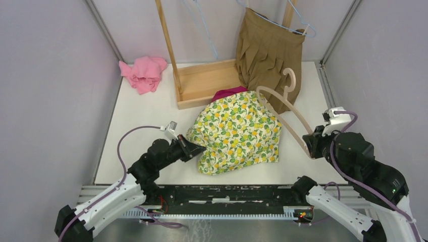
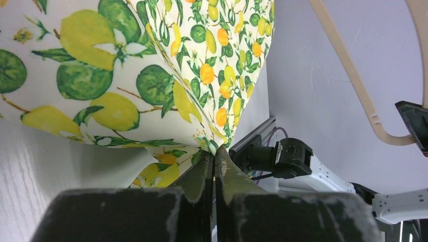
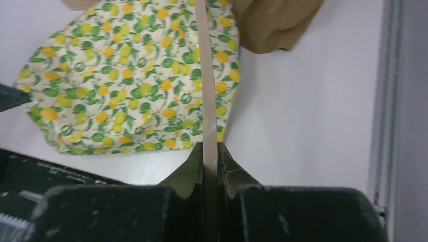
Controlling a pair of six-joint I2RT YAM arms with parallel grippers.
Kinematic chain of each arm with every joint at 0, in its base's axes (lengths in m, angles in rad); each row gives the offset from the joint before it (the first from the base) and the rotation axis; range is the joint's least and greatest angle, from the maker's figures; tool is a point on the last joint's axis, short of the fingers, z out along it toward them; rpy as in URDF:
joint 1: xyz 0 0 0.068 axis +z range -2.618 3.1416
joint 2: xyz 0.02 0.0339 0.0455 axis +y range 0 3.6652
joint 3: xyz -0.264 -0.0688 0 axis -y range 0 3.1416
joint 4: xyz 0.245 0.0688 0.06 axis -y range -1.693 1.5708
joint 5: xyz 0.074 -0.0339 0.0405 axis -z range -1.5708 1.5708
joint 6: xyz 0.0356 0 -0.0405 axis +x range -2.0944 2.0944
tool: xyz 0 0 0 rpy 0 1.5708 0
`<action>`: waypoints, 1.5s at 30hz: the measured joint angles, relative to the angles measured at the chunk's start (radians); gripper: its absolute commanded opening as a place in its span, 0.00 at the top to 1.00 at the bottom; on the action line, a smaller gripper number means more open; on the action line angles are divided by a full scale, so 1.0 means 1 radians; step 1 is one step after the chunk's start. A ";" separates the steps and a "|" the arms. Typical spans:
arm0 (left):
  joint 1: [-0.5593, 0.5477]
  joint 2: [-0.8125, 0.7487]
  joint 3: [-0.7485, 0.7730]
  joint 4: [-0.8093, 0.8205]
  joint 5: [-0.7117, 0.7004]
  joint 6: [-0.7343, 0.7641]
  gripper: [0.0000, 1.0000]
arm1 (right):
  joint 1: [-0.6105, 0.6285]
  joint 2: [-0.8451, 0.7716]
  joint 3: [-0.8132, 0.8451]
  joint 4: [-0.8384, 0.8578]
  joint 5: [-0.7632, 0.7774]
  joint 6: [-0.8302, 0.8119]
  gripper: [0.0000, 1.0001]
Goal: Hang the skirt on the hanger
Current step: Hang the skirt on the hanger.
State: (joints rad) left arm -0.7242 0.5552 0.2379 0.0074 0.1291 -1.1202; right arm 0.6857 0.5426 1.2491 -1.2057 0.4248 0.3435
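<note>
The skirt [image 1: 234,131], cream with a lemon and green-leaf print, lies bunched on the white table, with a magenta strip showing at its far edge. My left gripper [image 1: 202,147] is at its left edge, shut on a pinch of the hem [image 2: 214,154]; the fabric [image 2: 126,75] rises from the jaws. The pale wooden hanger [image 1: 282,103] slants over the skirt's right side, hook end toward the back. My right gripper [image 1: 308,146] is shut on the hanger's near arm [image 3: 204,75], which runs straight out from between the jaws [image 3: 210,148] above the skirt [image 3: 126,75].
A wooden rack with a tray base [image 1: 207,83] stands at the back. A brown pleated skirt [image 1: 270,55] hangs there on a blue wire hanger [image 1: 303,22], its hem close to the wooden hanger's hook. A pink cloth [image 1: 144,73] lies back left. Grey walls close both sides.
</note>
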 measured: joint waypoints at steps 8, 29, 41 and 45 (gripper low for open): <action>0.000 0.031 0.030 -0.045 0.010 0.001 0.97 | 0.000 0.047 0.008 0.103 -0.413 -0.034 0.99; 0.000 -0.221 0.151 -0.499 -0.047 0.035 0.62 | 0.002 0.081 -0.225 0.315 -0.799 0.098 0.99; 0.000 -0.276 0.199 -0.691 -0.094 0.047 0.60 | 0.002 0.092 -0.345 0.329 -0.922 0.111 0.99; 0.000 -0.164 0.212 -0.678 -0.072 0.068 0.60 | 0.002 0.096 -0.345 0.304 -0.930 0.098 0.99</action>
State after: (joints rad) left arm -0.7242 0.3912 0.4503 -0.6701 0.0574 -1.0519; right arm 0.6872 0.6388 0.9043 -0.9016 -0.5049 0.4416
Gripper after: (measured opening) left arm 0.394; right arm 0.095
